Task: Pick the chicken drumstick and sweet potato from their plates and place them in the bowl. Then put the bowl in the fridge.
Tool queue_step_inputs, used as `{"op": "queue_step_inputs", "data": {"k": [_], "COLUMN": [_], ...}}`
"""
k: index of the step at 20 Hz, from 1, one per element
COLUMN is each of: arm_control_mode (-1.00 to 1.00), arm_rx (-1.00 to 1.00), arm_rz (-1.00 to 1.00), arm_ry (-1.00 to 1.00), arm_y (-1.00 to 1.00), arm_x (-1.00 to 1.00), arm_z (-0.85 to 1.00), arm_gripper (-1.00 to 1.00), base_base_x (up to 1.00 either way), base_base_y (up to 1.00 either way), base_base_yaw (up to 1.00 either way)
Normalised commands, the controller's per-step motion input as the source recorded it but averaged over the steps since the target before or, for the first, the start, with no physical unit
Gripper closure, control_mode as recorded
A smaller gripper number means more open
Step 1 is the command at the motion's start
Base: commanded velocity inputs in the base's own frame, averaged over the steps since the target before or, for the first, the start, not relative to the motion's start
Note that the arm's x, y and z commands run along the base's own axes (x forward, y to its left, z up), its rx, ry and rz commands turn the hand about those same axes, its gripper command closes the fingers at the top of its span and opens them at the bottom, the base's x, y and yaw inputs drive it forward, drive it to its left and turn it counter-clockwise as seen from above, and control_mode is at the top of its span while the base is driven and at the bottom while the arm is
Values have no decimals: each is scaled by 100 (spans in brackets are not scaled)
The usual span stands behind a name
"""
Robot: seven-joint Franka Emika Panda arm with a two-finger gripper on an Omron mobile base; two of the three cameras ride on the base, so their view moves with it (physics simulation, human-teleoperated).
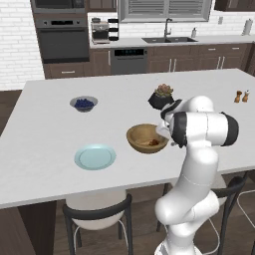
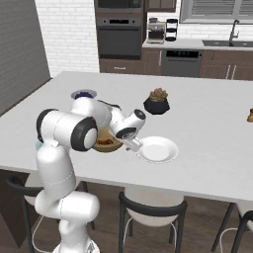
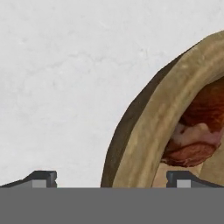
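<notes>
Your end effector (image 3: 111, 177) is spread wide and empty, straddling the bowl (image 3: 148, 131) wall, drumstick (image 3: 199, 131) inside at 3 o'clock. Drop lower, close squarely on the rim, and lift level off the worktop (image 3: 57, 78).

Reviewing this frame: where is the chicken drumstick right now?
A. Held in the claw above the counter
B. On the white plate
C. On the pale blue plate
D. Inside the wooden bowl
D: the hand view shows the reddish-brown drumstick lying inside the wooden bowl, while the blue plate and white plate are bare and the claw straddles the bowl's rim, gripping nothing.
</notes>
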Motion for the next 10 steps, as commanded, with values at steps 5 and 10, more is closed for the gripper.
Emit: {"op": "queue_step_inputs", "data": {"k": [5,10], "arm_control_mode": [-100,-100], "arm_rx": [0,0], "arm_rz": [0,0], "arm_ry": [0,0], "arm_y": [15,5], "arm_x": [0,0], "arm_z": [-1,-1], "arm_gripper": [100,100], "base_base_x": [0,0], "base_base_y": [0,0], "base_base_yaw": [0,0]}}
